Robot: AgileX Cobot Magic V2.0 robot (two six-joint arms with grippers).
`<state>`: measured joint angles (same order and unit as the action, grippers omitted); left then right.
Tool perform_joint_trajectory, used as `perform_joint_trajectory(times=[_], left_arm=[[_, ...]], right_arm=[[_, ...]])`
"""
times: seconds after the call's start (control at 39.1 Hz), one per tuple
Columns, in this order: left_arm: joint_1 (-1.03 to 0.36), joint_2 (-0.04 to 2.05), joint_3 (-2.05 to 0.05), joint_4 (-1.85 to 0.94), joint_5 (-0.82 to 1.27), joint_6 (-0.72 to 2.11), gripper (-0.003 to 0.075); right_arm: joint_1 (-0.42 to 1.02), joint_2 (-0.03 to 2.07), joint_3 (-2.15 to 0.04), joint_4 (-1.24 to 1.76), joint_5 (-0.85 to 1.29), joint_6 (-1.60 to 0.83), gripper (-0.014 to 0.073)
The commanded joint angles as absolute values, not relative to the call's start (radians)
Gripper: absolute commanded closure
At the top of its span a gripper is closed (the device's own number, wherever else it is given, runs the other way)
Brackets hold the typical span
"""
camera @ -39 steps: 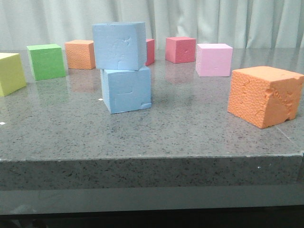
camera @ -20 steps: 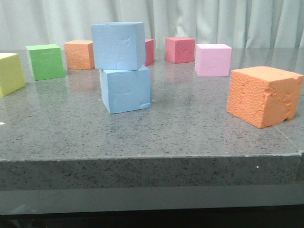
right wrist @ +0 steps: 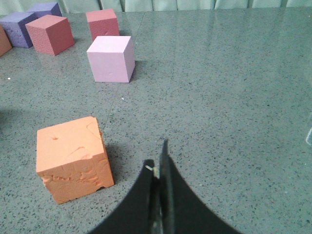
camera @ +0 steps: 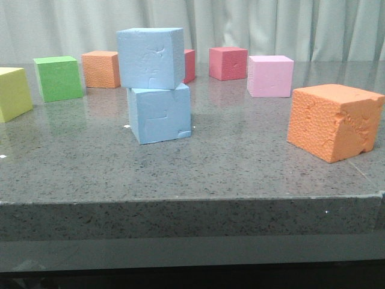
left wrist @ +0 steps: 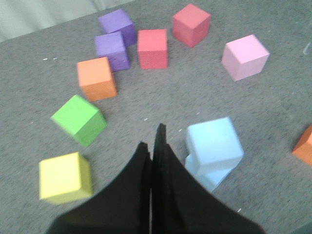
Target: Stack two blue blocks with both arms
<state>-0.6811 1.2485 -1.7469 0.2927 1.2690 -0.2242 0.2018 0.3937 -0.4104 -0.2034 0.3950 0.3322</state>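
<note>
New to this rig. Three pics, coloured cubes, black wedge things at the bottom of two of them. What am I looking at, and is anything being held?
It is a two-armed robot at a grey speckled table. One picture looks forward over the table; the other two come from cameras on each wrist. The black wedges are the grippers: the left gripper and the right gripper, both with fingers pressed together and holding nothing.

On the table lie foam cubes. The upper blue block sits on the lower blue block, a little off-square, so the stack is made. Around it: a yellow cube, a green cube, a pink cube, a large orange cube, and red, purple and another orange one further back.
</note>
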Motion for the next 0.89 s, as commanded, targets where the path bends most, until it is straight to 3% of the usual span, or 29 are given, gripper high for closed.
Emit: perform_joint_trajectory(times=[0.0,0.31,0.87], left_arm=[[-0.687,1.139,-1.676,0.33,1.254,-0.222,0.0741],[-0.687,0.839,-1.333,0.3,1.159,-0.227,0.0741],[-0.687,0.183,-0.867,0.28,0.742,-0.227,0.0741]], right_arm=[[0.198,0.397,-0.435,-0.209,0.308,0.322,0.0661],[0.198,0.397,-0.435,-0.209,0.308,0.322,0.0661],[0.198,0.397,-0.435,-0.209,0.308,0.322,0.0661]])
